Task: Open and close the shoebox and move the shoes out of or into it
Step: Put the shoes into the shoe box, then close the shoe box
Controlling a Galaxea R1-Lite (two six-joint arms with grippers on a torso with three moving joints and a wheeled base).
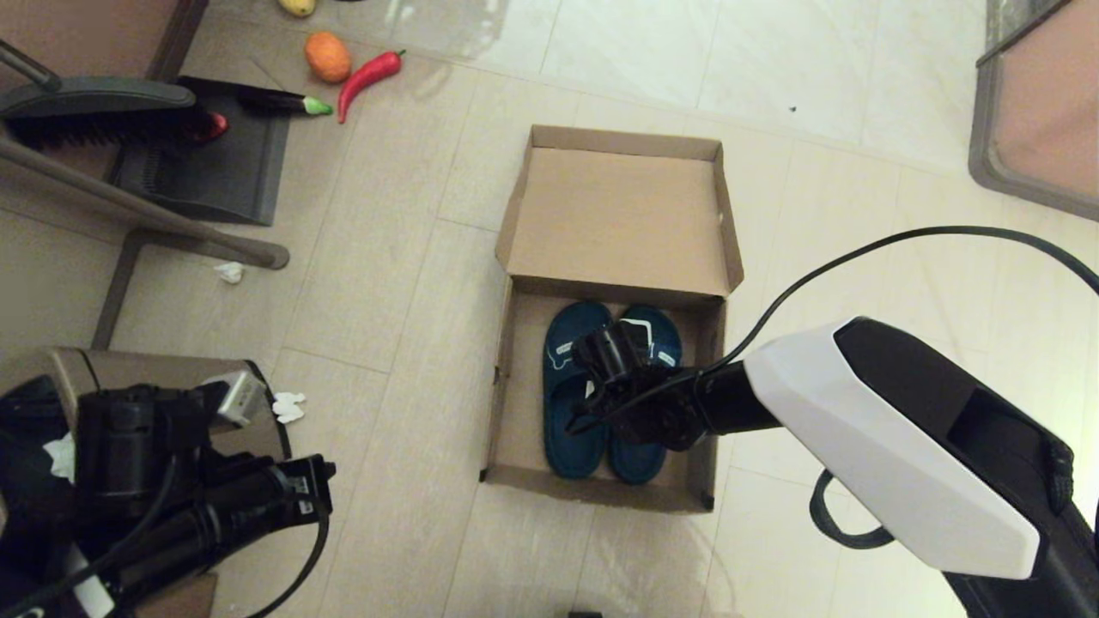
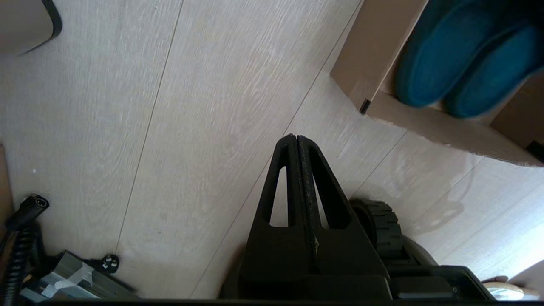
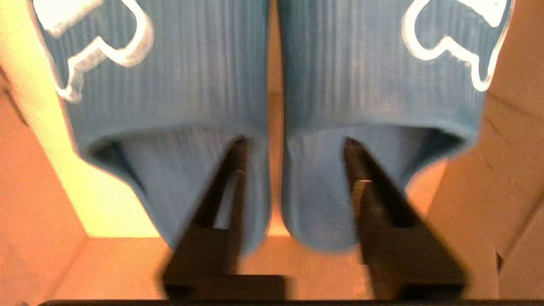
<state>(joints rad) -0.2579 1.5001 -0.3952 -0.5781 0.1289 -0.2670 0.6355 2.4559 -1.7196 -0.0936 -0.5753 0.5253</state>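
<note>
Head view: the shoebox [image 1: 611, 326] sits on the floor at frame centre, lid folded back toward the top of the frame, so the tray is free to reach from above. The shoes [image 1: 573, 403] lie side by side in the tray, toes toward the lid hinge, in the tray's middle. The right pincer [image 1: 611, 354] reaches in from the right and hangs over the shoes. The left pincer [image 1: 305, 481] is parked at lower left, well apart from the box.

Left wrist view: the left pincer [image 2: 296, 140] has its fingers pressed together with nothing between them, idle above bare floor. A box corner [image 2: 361, 91] and both heels [image 2: 459, 63] show at upper right.

Right wrist view: the right pincer [image 3: 293, 148] stands partly open, one finger [image 3: 231, 170] over each footbed, just short of the strap, astride the two inner edges of the shoes [image 3: 272, 85]. No squeeze is evident. This placement suits handling both shoes as one. Judged: pair inside the box, lid not yet closed.
</note>
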